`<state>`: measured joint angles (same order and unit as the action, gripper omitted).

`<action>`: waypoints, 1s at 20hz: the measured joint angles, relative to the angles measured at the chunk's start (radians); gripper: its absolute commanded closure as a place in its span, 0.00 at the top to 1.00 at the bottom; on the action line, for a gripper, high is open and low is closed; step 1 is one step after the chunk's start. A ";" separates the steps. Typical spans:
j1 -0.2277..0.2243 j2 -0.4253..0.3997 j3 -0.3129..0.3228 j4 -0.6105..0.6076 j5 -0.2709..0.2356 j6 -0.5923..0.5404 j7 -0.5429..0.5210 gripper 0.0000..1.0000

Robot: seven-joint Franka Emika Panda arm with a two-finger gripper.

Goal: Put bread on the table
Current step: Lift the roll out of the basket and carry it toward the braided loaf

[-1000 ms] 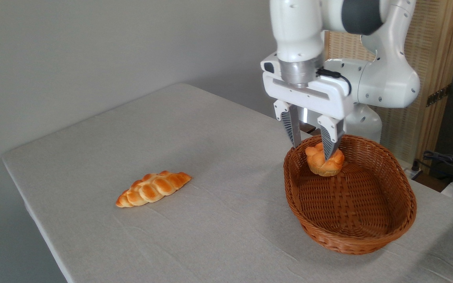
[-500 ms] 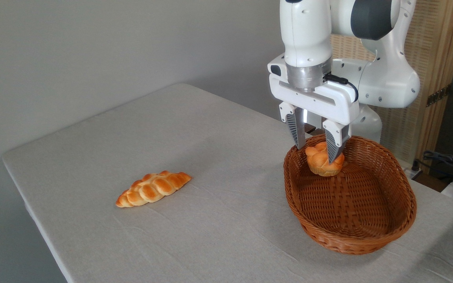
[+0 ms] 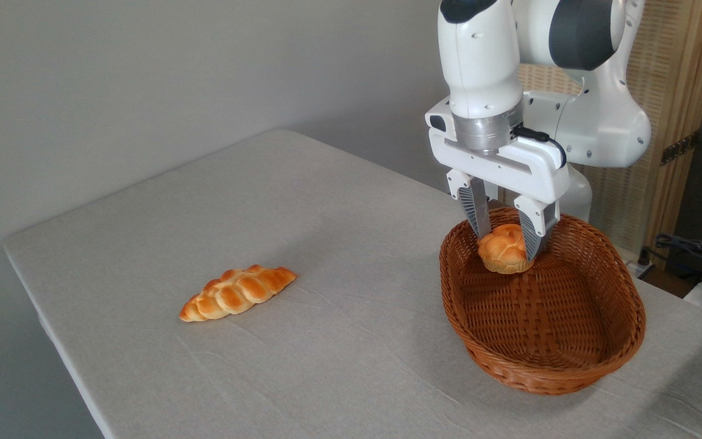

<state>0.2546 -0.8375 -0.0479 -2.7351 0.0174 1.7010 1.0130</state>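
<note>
Jaws straddling bread (image 3: 503, 250) in basket (image 3: 546, 366), contact unclear, right finger (image 3: 534, 235) hiding bread's edge

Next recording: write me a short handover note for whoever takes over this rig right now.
Gripper: fingers either side of the bread; they are not clamped yet.
Bread: inside the wicker basket, at its far end.
Braided loaf: lying on the table, left of the basket.
Done: gripper brought to the bun.
Left: secure the grasp, lift it clear of the rim, set it on the cloth.
</note>
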 measured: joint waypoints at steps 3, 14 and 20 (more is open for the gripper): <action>-0.002 0.001 0.000 -0.010 0.000 0.000 0.001 0.52; -0.016 0.012 0.000 -0.012 0.000 0.002 0.040 0.14; -0.019 0.015 0.000 0.004 0.000 0.002 0.067 0.14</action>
<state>0.2359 -0.8229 -0.0478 -2.7313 0.0175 1.7033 1.0802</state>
